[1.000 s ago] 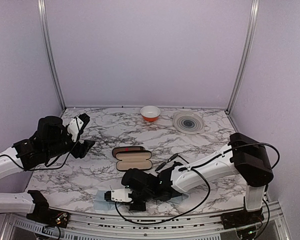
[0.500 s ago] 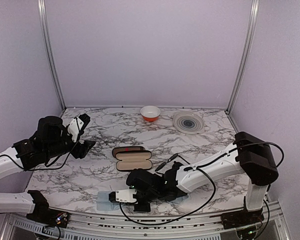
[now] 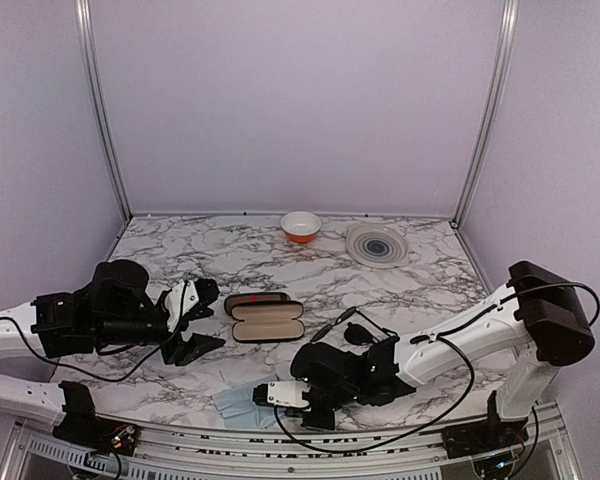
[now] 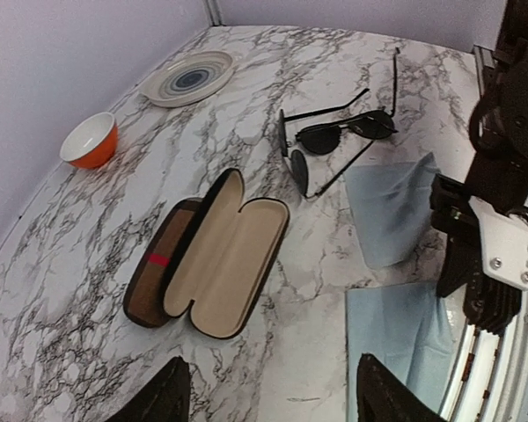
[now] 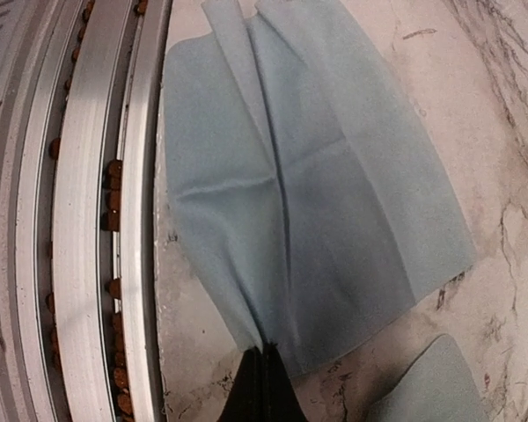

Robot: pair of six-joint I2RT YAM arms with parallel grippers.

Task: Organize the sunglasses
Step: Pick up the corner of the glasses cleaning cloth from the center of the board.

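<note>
The sunglasses (image 4: pixel 334 141) (image 3: pixel 358 333) lie unfolded on the marble, right of the open case (image 4: pixel 220 255) (image 3: pixel 267 320), whose tan lining faces up and whose brown plaid shell shows a red stripe. My left gripper (image 4: pixel 268 406) (image 3: pixel 195 322) hovers open just left of the case, with nothing between its fingers. At the table's front edge my right gripper (image 5: pixel 264 353) (image 3: pixel 272 403) is shut on the edge of a light blue cloth (image 5: pixel 308 193) (image 4: pixel 396 338) (image 3: pixel 238 400).
A second blue cloth (image 4: pixel 392 207) lies beside the sunglasses, partly under the right arm (image 4: pixel 502 220). An orange bowl (image 3: pixel 300 226) and a striped plate (image 3: pixel 377 244) stand at the back. The metal rail (image 5: pixel 97 220) runs along the front edge.
My left arm has swung right and lower, toward the case. The right gripper has pulled the blue cloth to the right along the front edge.
</note>
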